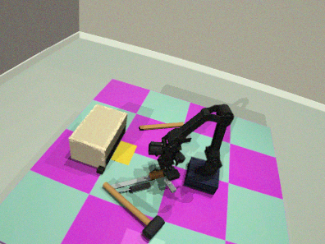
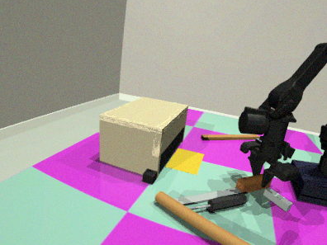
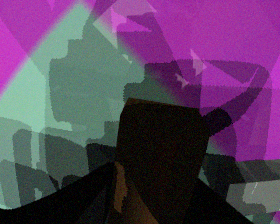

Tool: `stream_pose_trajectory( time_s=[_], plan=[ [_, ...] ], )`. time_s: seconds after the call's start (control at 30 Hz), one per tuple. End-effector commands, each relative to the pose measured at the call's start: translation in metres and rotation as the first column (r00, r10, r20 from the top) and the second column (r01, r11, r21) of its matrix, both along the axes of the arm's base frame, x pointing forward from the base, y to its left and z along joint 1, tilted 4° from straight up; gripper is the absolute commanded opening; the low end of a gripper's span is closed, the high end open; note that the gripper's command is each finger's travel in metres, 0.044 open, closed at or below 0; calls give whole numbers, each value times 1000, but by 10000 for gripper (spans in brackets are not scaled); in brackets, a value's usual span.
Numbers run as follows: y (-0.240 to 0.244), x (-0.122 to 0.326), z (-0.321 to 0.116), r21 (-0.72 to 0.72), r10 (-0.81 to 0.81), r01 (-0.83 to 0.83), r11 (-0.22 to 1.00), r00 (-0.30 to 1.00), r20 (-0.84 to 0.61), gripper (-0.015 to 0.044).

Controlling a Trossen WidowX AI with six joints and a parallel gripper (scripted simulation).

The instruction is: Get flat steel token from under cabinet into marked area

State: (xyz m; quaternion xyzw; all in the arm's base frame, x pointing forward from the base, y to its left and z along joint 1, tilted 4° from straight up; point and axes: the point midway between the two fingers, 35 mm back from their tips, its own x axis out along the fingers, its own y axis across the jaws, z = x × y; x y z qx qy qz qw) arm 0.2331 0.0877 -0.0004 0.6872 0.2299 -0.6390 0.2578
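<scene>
Handle, brown (image 1: 156,174) (image 2: 248,183) (image 3: 160,150), is gripped btwn my fingers; my gripper (image 1: 165,172) (image 2: 262,180) (image 3: 150,177) is closed on it, pointing down, w/ the jaws part-way apart around it. A long flat grey blade (image 1: 131,182) (image 2: 215,195) runs from the handle toward the cabinet side; its far end is well short of the cabinet (image 1: 98,131) (image 2: 130,148). Can't tell if blade touches the table.

Token: can't make it out in any view, so can't tell its exact spot; the low front of the cabinet is too dark to read. Marked area, yellow square (image 1: 124,153) (image 2: 185,161), lies just in front of that dark side. Small black block (image 1: 100,169) (image 2: 149,176) sits at the cabinet's near front corner.

Black-handled tool (image 1: 139,187) (image 2: 227,203) w/ thin metal end lies just beside the blade. Pale grey bar (image 1: 171,186) (image 2: 277,200) (image 3: 255,195) is near my fingers, on the base side. Hammer (image 1: 127,204) (image 2: 198,221), wood shaft, lies nearby at an angle, its black head away from the cabinet (top view). Wooden stick (image 1: 162,126) (image 2: 231,137) is on the opp. side of my gripper.
</scene>
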Motion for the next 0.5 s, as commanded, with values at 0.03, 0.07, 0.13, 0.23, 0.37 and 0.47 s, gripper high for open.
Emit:
stream_pose_trajectory(
  time_s=[0.03, 0.07, 0.13, 0.23, 0.37, 0.47],
  plan=[
    [1, 1, 1, 1, 54, -54, 999, 999, 3, 0],
    [1, 1, 1, 0, 62, -62, 998, 998, 3, 0],
    [1, 1, 1, -1, 79, -79, 997, 997, 3, 0],
    [2, 1, 1, -3, 103, -103, 995, 995, 2, 0],
    [2, 1, 1, -6, 135, -135, 991, 991, 2, 0],
    [2, 1, 1, -8, 159, -159, 987, 987, 1, 0]
  ],
)
